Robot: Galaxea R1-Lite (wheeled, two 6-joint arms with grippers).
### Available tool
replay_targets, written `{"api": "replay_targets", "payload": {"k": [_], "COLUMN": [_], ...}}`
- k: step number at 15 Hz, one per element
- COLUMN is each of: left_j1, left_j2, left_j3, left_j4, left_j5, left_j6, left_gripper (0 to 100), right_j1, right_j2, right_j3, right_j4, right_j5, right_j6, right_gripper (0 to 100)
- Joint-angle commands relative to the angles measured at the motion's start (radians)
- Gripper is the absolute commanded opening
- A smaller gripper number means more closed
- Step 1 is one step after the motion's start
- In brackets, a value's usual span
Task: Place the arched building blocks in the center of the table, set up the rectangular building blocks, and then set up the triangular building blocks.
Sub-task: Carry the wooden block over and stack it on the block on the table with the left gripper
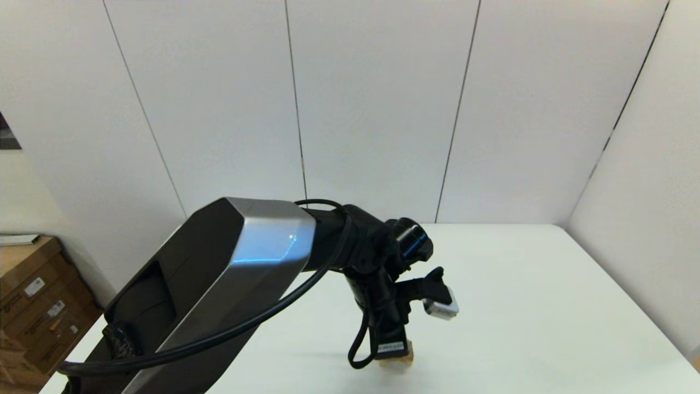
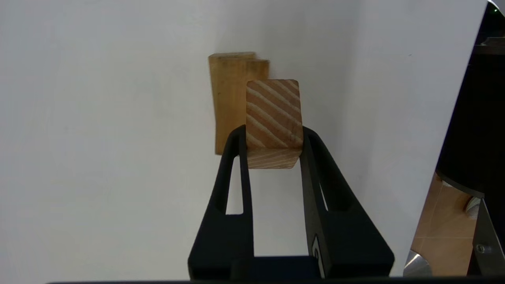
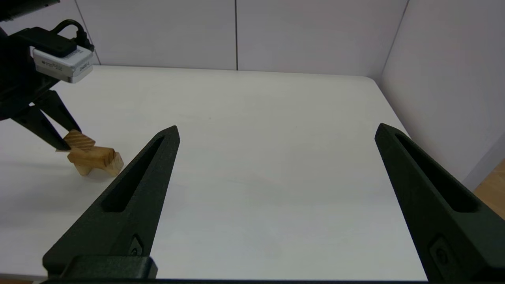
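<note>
My left gripper [image 2: 272,128] points down over the table [image 1: 547,306] and is shut on a small tan block with striped grain [image 2: 273,114]. I cannot tell whether this is the triangular or the rectangular block. Just beyond it lies a longer tan block [image 2: 230,102]. In the right wrist view that longer piece is a flat block [image 3: 98,157], lying on separate wood beneath it, with the held block [image 3: 80,140] at its end, just above it. In the head view only a bit of wood [image 1: 398,362] shows under the left gripper [image 1: 391,353]. My right gripper [image 3: 276,130] hangs open and empty.
White panel walls [image 1: 383,109] close the table's far and right sides. Cardboard boxes [image 1: 38,295] stand on the floor at the left. The left arm's big silver-and-black link [image 1: 235,273] hides the table's near left part. The table's right edge [image 2: 424,197] drops to a brown floor.
</note>
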Motion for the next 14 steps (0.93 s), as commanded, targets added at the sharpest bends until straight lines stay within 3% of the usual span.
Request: {"api": "replay_targets", "payload": {"k": [1, 14], "left_j1": [0.004, 0.016], "left_j2": [0.015, 0.052], "left_j3": [-0.001, -0.006], "left_j4": [0.001, -0.033], "left_j5": [-0.026, -0.027], "left_j6": [0.002, 0.002], "left_gripper": [0, 0], "right_j1": [0.000, 0.000], "right_j2": [0.000, 0.000], "right_j3": [0.002, 0.002], "right_j4": [-0.001, -0.001], "right_j5": [0.000, 0.000], "right_j6": [0.000, 0.000], "right_gripper": [100, 100]}}
